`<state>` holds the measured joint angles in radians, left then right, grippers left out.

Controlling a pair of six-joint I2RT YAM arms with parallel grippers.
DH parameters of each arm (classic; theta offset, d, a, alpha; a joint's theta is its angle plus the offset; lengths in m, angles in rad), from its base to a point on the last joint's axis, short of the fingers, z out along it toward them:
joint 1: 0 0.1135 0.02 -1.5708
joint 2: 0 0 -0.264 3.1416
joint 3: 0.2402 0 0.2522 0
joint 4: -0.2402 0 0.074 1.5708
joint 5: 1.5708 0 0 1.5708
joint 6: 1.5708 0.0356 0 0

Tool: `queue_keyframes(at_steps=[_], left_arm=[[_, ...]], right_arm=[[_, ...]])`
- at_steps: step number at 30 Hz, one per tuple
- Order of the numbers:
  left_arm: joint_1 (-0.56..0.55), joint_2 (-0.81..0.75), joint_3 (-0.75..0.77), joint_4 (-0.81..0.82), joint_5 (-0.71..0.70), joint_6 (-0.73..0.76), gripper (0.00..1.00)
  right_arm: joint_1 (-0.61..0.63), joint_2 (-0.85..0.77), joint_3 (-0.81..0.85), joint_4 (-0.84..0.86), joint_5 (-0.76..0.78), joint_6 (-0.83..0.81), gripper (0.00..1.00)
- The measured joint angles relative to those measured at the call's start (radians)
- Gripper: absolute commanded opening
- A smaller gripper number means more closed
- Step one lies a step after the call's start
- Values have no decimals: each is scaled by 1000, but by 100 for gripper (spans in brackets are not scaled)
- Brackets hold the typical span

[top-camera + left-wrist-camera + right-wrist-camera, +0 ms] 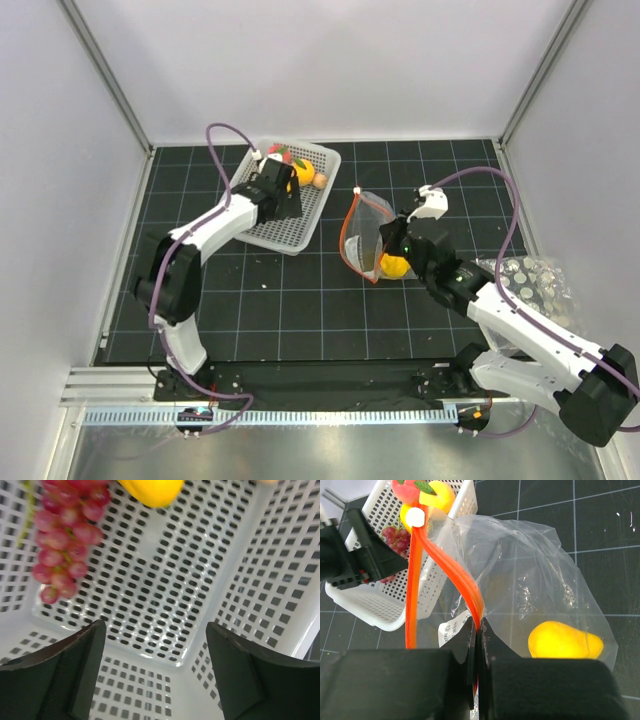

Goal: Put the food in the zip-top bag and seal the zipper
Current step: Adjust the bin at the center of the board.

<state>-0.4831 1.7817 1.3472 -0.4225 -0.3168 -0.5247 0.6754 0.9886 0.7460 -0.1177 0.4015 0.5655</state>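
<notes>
Overhead, the L gripper (288, 195) hangs inside the white basket (268, 236) on the far-left part of the table (300, 320). It is just beside a yellow-orange piece (303, 171), w/ a tiny ball (320, 180) by the basket's right wall and the peach (279, 153) at its far rim. Just right of the basket the zip-top bag (365, 240) stands w/ its mouth gaping. The R gripper (393, 233) meets the mouth's near-right side, and 1 yellow pear (396, 266) lies in the bag just below that gripper. A dotted clear sheet (530, 280) lies by the R forearm. L wrist cam: both fingers (75, 675) are spread wide w/ nothing between them, over bare basket floor. The grapes (65, 540) lie ahead-left of the tips, not touching, and the yellow-orange piece is cut off at the top edge. R wrist cam: jaws are pinched tight on the zipper (451, 567). 1 side of the red-orange strip runs up from the tips to a white end tab (415, 516); the other side drops straight down left of it, so the mouth is unsealed. The pear sits inside at the bag's bottom, right of the fingers and near them. A white label (451, 630) shows just left of the tips.
</notes>
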Motion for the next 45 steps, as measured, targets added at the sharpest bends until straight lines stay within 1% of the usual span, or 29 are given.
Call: queue_keyframes(at_steps=[2, 4, 8, 10, 13, 16, 18, 23, 27, 31, 34, 41, 45], left_arm=[[-4, 55, 61, -58, 44, 7, 80], [-21, 89, 107, -112, 87, 10, 79], [-106, 118, 175, -183, 130, 11, 80], [-164, 124, 204, -193, 169, 9, 79], [-231, 125, 220, -189, 268, 3, 79], [-256, 115, 201, -171, 317, -2, 84], [-250, 89, 166, -165, 286, -2, 89], [-216, 32, 141, -171, 113, 23, 93], [-170, 43, 143, -177, 37, 42, 93], [-118, 95, 168, -201, -5, 42, 94], [-74, 108, 154, -208, -12, 32, 95], [34, 89, 84, -175, 35, 3, 95], [45, 89, 83, -172, 37, 0, 95]], right_arm=[[0, 1, 0, -2, -1, -2, 1], [0, 1, 0, -2, -1, -2, 1], [0, 1, 0, -3, -1, -3, 1], [0, 1, 0, -3, -1, -3, 1], [0, 1, 0, -3, 0, -2, 1], [0, 1, 0, -3, 0, -3, 1], [0, 1, 0, -3, 0, -2, 1], [-2, 3, 0, -3, -1, -2, 1], [-2, 11, 0, -3, 0, -2, 1], [-2, 12, 0, -3, -1, -2, 1], [-2, 12, 0, -3, -1, -2, 1], [-2, 12, 0, -3, -3, -2, 1], [-2, 11, 0, -3, -4, -2, 1]])
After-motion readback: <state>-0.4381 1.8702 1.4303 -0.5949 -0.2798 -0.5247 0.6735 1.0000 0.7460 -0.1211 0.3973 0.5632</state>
